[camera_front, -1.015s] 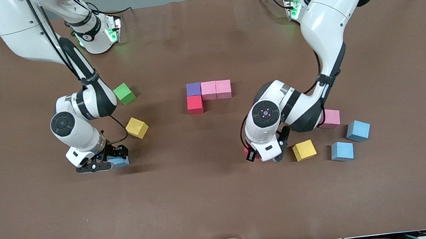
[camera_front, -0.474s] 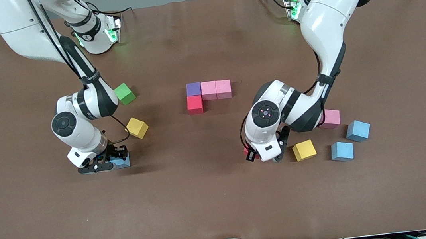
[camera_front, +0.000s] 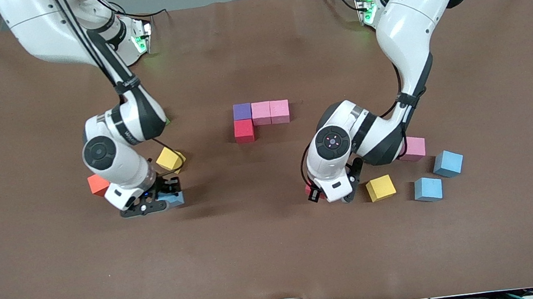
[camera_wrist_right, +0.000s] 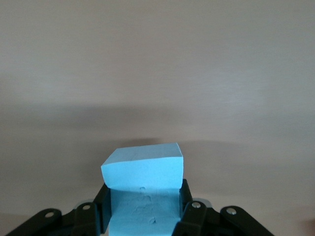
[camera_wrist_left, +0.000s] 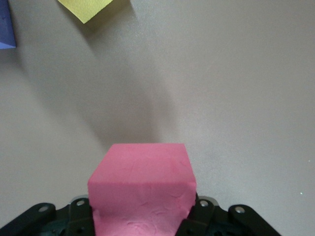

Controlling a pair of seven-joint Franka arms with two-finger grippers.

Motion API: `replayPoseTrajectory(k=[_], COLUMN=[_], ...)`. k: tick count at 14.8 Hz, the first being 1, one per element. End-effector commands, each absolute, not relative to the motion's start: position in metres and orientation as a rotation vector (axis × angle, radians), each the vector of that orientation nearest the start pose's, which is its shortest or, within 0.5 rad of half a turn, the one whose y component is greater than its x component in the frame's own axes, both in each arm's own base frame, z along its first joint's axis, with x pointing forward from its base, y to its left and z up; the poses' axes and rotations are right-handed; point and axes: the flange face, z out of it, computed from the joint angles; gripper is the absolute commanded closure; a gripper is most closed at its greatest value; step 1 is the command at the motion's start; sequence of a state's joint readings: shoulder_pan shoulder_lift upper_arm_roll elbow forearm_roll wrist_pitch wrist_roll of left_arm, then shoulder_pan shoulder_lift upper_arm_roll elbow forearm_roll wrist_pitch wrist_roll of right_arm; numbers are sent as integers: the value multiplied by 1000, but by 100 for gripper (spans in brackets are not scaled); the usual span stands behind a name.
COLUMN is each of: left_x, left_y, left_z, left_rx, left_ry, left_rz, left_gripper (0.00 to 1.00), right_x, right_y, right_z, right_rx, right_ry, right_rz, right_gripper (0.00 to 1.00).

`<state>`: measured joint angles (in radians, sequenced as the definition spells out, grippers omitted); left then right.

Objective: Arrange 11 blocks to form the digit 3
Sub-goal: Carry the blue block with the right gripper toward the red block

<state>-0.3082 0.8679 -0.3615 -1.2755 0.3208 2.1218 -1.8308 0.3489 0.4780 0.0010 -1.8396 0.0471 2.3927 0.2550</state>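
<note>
An orange block (camera_front: 98, 184) now shows beside the right claw (camera_front: 152, 205), which has lifted its gripped blue block (camera_wrist_right: 143, 189) and moved toward the centre; the left claw (camera_front: 319, 194) clamps a pink block (camera_wrist_left: 142, 189), with a yellow block (camera_front: 381, 187) beside it

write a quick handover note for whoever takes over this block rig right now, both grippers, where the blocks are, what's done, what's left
Left gripper: shut on a pink block, low over the table beside the yellow block.
Right gripper: shut on a blue block, low over the table, next to the other yellow block and the orange block.
Done: four blocks of the digit 3 placed mid-table: purple, two pink, red touching the purple one on its nearer side.
Loose at the left arm's end: pink, two blue.
Left: place the two held blocks, then the seven loose ones.
</note>
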Motion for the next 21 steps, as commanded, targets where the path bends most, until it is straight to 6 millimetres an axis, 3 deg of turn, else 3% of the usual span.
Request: replayPoseTrajectory(k=[1, 3, 7, 11, 14, 21], left_x=[638, 638, 638, 638, 639, 639], left_y=[-395, -395, -395, -395, -395, -395], left_z=[259, 259, 259, 259, 259, 261], left_rx=[-2694, -2694, -2694, -2694, -2695, -2696], left_ry=[-1665, -1665, -1665, -1665, -1666, -1667], left_rz=[-57, -57, -57, -57, -58, -60], left_gripper=[56, 56, 56, 56, 56, 56], right_x=[603, 590, 554, 524, 509, 498], right_y=[267, 296, 358, 399, 418, 433], right_z=[289, 290, 288, 267, 256, 242], right_rx=[-3063, -3058, -3052, -3066, -3072, -3071], right_ry=[-19, -64, 30, 70, 78, 150], right_rz=[-107, -104, -84, -40, -27, -43], right_gripper=[99, 99, 99, 99, 99, 99])
